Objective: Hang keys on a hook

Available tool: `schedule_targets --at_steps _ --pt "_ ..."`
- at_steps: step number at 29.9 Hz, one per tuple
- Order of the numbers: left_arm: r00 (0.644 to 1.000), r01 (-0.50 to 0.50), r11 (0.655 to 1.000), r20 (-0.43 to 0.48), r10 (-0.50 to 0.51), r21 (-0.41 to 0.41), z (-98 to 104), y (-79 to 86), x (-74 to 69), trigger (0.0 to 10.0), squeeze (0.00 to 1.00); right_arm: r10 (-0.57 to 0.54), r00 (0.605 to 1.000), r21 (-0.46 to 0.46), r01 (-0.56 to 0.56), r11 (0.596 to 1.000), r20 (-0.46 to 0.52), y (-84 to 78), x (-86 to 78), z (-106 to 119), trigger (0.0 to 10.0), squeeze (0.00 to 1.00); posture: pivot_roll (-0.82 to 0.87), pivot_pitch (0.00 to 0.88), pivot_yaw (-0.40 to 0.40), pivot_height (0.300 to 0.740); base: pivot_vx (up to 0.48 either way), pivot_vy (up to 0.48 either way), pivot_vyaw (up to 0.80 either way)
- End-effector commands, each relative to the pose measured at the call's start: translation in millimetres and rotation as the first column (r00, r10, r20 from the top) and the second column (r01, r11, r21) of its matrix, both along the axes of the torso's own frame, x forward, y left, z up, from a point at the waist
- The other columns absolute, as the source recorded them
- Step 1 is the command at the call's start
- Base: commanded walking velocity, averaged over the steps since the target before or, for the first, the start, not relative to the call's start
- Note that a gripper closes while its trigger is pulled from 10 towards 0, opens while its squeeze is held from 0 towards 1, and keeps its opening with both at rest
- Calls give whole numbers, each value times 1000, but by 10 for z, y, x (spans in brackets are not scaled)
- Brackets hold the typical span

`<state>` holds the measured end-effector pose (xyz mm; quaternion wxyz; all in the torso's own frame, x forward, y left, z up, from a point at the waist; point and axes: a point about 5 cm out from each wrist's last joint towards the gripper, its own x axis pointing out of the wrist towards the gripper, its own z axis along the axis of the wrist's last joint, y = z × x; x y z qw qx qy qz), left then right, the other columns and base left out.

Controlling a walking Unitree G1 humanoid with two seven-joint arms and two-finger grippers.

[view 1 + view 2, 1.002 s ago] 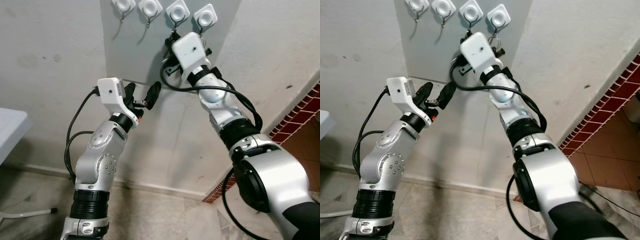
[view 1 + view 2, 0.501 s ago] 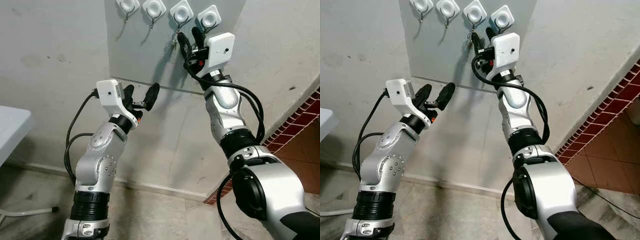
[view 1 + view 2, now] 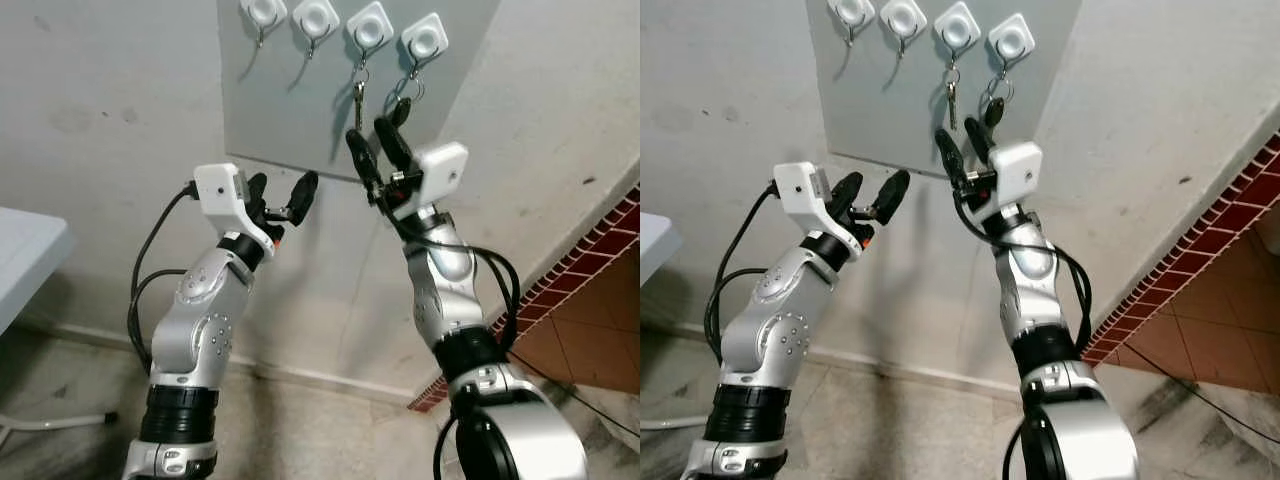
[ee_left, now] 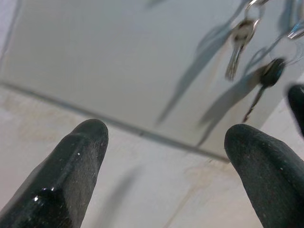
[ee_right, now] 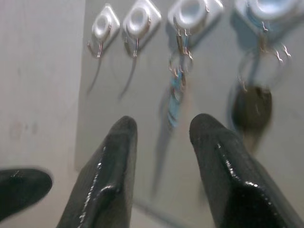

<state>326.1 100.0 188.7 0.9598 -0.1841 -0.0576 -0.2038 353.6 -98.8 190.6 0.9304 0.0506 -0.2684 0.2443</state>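
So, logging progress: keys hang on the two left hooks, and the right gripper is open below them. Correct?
Not quite. The keys hang on the two right hooks, as the right eye view shows. The right gripper is open below them.

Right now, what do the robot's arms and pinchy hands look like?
Both arms are shiny silver metal with rounded joints and black ribbed bands. Black cables loop along them. Each wrist carries a white boxy block. The left gripper and right gripper each have two long, glossy black fingers with rounded tips. A small orange-red spot sits at the left wrist.
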Motion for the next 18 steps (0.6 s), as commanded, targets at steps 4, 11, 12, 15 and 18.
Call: schedule_targets --at_steps 4,11,12,15,18 --pt "996 14 998 -93 -8 57 -363 1 -23 10000 0 -60 995 7 61 998 -80 -205 -123 -264 10000 0 24 31 -111 740 0 0 0" --pt "964 -38 992 -258 69 124 -981 174 -82 10000 0 -173 952 -25 172 985 -252 -518 -326 -774 10000 0 5 34 -77 740 0 0 0" --pt "959 -40 990 -272 76 137 -1032 191 -91 10000 0 -184 946 -27 183 983 -268 -543 -340 -816 10000 0 4 36 -74 740 0 0 0" --pt "951 -40 983 -294 92 179 -1204 247 -140 10000 0 -224 915 -38 224 974 -336 -639 -410 -990 10000 0 5 41 -58 740 0 0 0" --pt "930 -43 978 -349 114 204 -1428 314 -202 10000 0 -268 869 -53 271 961 -417 -744 -511 -1203 10000 0 10 43 -44 740 0 0 0"
